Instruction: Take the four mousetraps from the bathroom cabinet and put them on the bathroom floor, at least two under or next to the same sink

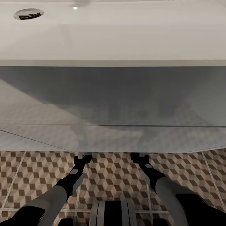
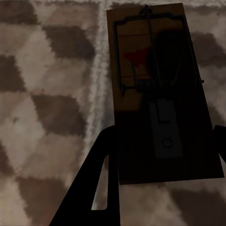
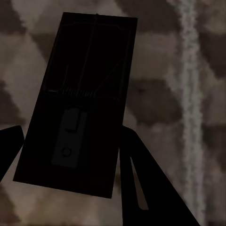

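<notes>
From the head camera I look straight down on the white bathroom sink [image 1: 113, 34], its metal drain [image 1: 28, 13] at the far left. Both my arms reach forward under its front edge, above the cube-patterned bathroom floor [image 1: 113, 175].

The left gripper [image 2: 160, 155] has its two dark fingers on either side of a mousetrap [image 2: 160, 94], flush against the near end of the slab's long edges; I read it as clamped on the trap. Wire bar, spring and red spot face the wrist camera, tiles behind.

The right gripper [image 3: 70, 150] likewise brackets a second mousetrap [image 3: 77, 99], fingers touching both long edges, closed on it. This trap sits in deep shadow; I cannot tell whether either trap touches the floor.
</notes>
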`<state>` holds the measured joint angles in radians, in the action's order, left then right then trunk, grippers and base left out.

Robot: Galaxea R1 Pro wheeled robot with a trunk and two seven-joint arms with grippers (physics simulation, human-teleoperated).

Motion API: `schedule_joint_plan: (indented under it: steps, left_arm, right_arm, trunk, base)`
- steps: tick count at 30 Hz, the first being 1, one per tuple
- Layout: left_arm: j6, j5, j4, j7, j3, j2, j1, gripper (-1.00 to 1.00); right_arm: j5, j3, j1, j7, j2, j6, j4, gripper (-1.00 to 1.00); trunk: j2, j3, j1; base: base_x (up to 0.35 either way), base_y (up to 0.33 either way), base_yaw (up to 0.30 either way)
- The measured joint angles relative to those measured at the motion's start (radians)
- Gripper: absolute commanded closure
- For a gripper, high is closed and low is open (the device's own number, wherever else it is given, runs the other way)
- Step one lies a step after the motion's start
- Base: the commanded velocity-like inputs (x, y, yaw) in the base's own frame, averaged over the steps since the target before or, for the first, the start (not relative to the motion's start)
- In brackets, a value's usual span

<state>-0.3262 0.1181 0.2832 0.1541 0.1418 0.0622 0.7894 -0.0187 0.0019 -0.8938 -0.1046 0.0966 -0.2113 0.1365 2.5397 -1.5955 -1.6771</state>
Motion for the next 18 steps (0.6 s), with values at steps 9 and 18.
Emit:
schedule_joint_plan:
  steps: [9,18]
  left_arm:
    - [0.000,0.000,0.000,0.000,0.000,0.000,0.000,1.00]
    - [0.000,0.000,0.000,-0.001,0.001,0.000,0.000,1.00]
  right_arm:
    - [0.000,0.000,0.000,0.000,-0.002,0.000,0.000,1.00]
    - [0.000,0.000,0.000,0.000,-0.003,0.000,0.000,1.00]
  trunk:
    - [0.000,0.000,0.000]
    - [0.000,0.000,0.000]
  base:
    - [0.000,0.000,0.000]
    - [0.000,0.000,0.000]
